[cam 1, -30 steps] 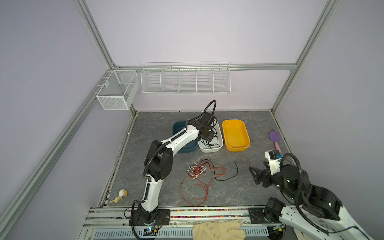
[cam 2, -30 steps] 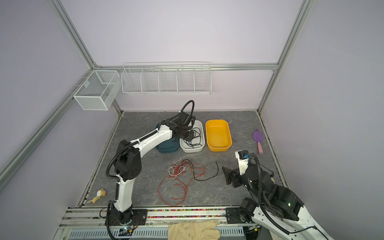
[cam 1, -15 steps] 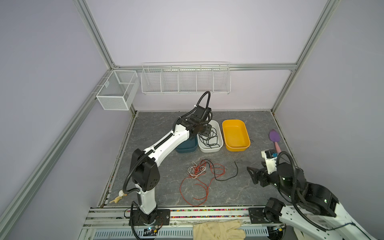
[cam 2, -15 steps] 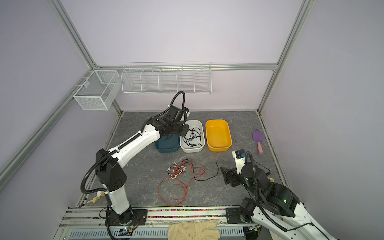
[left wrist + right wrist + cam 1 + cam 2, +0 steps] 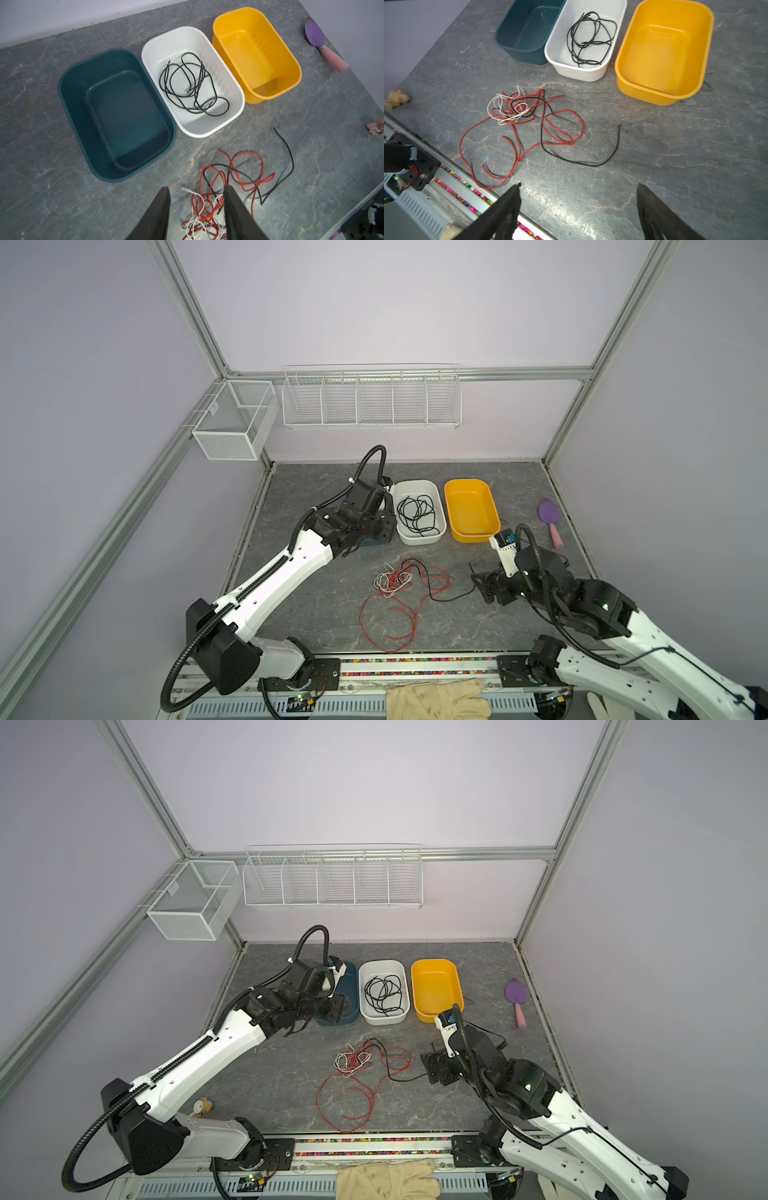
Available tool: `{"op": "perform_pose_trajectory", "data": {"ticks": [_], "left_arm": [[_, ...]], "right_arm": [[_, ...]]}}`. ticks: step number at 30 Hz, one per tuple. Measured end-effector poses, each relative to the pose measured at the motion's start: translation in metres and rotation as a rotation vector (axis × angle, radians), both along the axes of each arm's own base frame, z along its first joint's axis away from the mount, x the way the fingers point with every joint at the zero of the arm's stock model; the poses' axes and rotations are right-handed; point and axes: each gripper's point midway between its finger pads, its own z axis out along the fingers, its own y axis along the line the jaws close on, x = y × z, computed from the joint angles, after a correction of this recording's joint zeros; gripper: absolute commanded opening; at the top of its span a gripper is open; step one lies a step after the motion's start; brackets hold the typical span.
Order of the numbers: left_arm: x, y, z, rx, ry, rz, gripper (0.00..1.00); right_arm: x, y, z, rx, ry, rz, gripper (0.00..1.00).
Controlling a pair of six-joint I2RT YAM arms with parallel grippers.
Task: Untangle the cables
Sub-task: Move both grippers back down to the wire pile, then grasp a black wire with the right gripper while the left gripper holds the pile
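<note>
Black cable (image 5: 199, 83) lies sorted in the white bin (image 5: 207, 126) near the tabletop's back edge; left gripper (image 5: 197, 188) and right gripper (image 5: 578, 185) spread, seemingly empty, facing the tangle (image 5: 517, 108).

One black cable (image 5: 195, 87) lies coiled inside the white tub (image 5: 197, 129); the others, red, white and black, sprawl in a tangle (image 5: 512, 110) on the counter (image 5: 41, 145), just nearer.

A robotics lab test cell: aluminium frame (image 5: 195, 323), plain lilac walls (image 5: 395, 302), 2 robot arms (image 5: 270, 589) on a front rail (image 5: 415, 664).
</note>
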Motion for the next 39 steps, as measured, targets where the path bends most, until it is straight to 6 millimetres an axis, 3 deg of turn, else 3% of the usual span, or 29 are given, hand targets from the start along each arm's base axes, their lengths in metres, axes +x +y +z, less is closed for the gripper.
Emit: {"op": "perform_pose_trajectory", "data": {"ticks": [7, 12, 19, 24, 31, 39], "left_arm": [[-0.05, 0.03, -0.044, -0.006, 0.103, -0.007, 0.45], [-0.066, 0.032, -0.061, -0.018, 0.16, -0.036, 0.45], [-0.069, 0.025, -0.076, -0.01, 0.217, -0.063, 0.46], [-0.069, 0.025, -0.09, 0.017, 0.254, -0.06, 0.46], [-0.07, 0.026, -0.097, 0.03, 0.273, -0.056, 0.46], [-0.073, 0.025, -0.106, 0.042, 0.295, -0.056, 0.48]], "right_arm": [[0.01, 0.043, -0.021, 0.022, 0.106, 0.073, 0.88], [0.017, 0.066, -0.043, 0.011, 0.182, 0.104, 0.88], [0.027, 0.093, -0.066, 0.005, 0.245, 0.134, 0.88], [0.042, 0.111, -0.07, -0.007, 0.254, 0.141, 0.9], [0.054, 0.124, -0.076, -0.025, 0.246, 0.158, 1.0], [0.062, 0.129, -0.093, -0.056, 0.26, 0.168, 0.89]]}}
